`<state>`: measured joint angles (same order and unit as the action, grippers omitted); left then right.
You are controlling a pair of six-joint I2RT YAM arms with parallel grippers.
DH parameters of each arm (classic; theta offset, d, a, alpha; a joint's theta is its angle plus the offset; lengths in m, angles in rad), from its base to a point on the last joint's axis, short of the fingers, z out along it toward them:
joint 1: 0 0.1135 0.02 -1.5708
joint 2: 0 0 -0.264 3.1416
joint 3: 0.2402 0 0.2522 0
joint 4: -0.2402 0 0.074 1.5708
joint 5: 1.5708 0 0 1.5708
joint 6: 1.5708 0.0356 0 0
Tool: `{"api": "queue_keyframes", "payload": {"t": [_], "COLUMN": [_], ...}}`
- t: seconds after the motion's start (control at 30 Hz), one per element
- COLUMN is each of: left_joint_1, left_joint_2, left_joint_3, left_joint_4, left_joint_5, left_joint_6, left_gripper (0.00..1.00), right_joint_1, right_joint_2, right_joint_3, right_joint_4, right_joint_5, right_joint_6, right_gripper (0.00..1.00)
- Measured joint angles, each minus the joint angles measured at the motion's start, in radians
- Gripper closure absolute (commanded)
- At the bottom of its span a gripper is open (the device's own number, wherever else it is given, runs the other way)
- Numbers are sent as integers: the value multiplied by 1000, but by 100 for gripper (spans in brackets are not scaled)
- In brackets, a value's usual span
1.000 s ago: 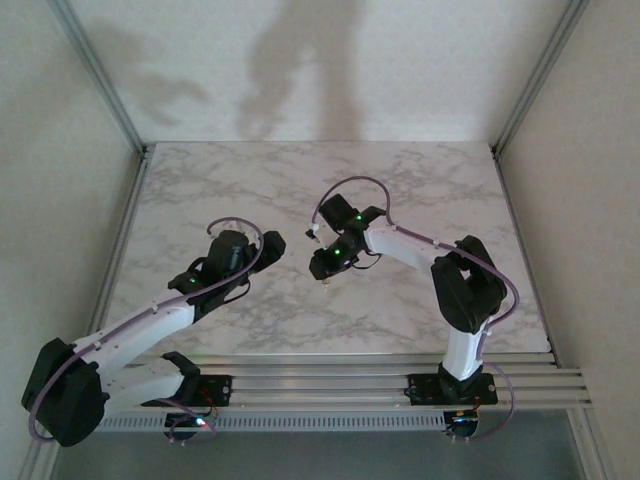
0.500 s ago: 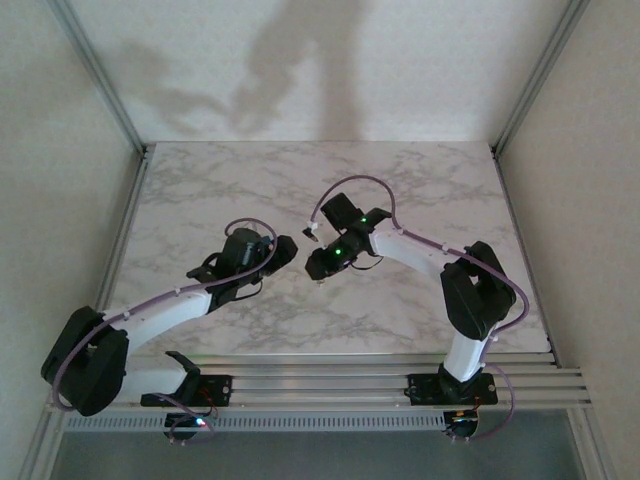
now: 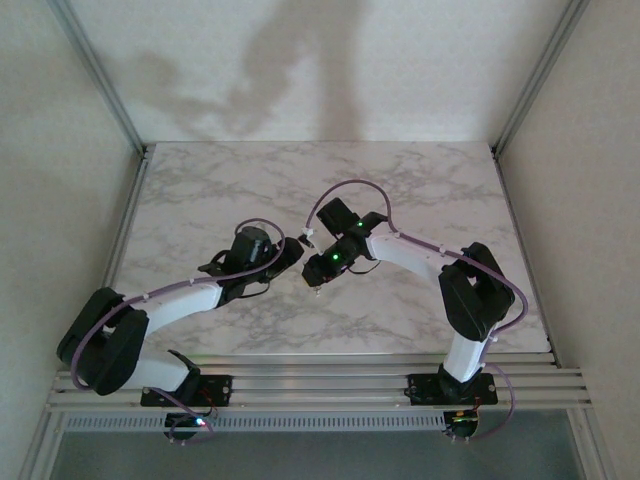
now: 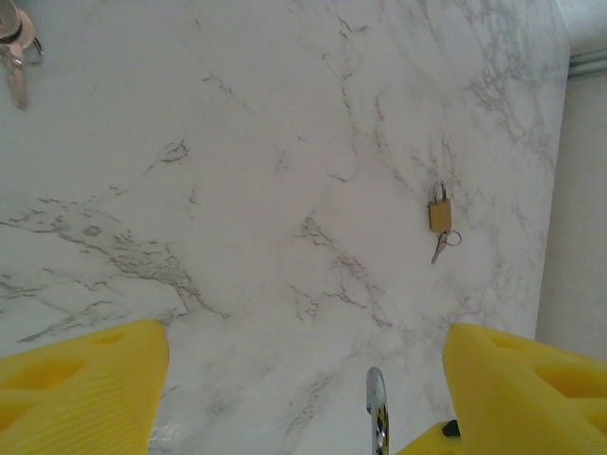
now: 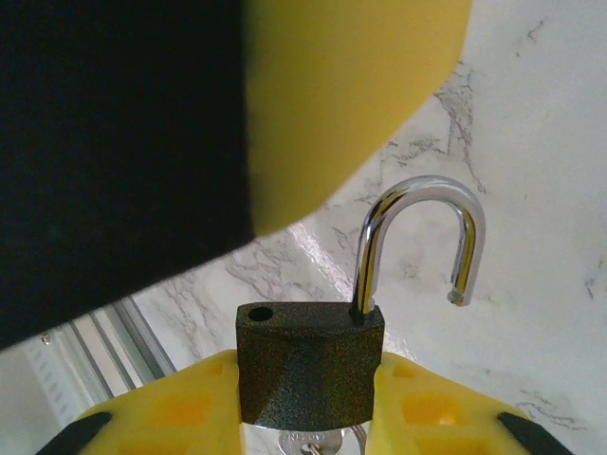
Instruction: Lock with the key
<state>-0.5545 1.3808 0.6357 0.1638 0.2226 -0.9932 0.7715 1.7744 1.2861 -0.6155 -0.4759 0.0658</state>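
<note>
Grey-veined white marble tabletop (image 3: 440, 190), plain pale walls (image 3: 450, 60), soft shadows (image 3: 300, 70)

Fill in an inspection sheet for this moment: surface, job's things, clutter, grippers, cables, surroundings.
Surface: marble table, nothing spilled.
Job's things: black padlock, shackle swung open; a silvery piece below its body is probably the key.
Clutter: brass padlock with a key ring lying on the table; loose keys farther off.
Grippers: right gripper shut on the black padlock; left gripper open, close beside it.
Cables: purple cables looped over both arms, no snag seen.
Surroundings: pale walls, aluminium frame posts.
</note>
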Motion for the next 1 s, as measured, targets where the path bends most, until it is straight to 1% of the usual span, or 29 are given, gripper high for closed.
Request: {"api": "queue_keyframes", "payload": {"t": [0.17,0.7,1.0], "left_joint_1": [0,-7,-21], "left_joint_2": [12,56,73], "left_joint_3": [0,0,0], "left_joint_4": [27,89,113], "left_joint_5": [19,48,71], "left_joint_6": [-14,-43,-55], "left_gripper": [33,42,50], "right_joint_1": [2,5,5], "right_joint_2": [0,-19,-19], "right_joint_3": [0,-17,-17], "right_joint_4": [4,21,26], "right_joint_5": [-8,-27,-27], "right_joint_6": [-3,-2,-2], "right_gripper": [71,73,73]}}
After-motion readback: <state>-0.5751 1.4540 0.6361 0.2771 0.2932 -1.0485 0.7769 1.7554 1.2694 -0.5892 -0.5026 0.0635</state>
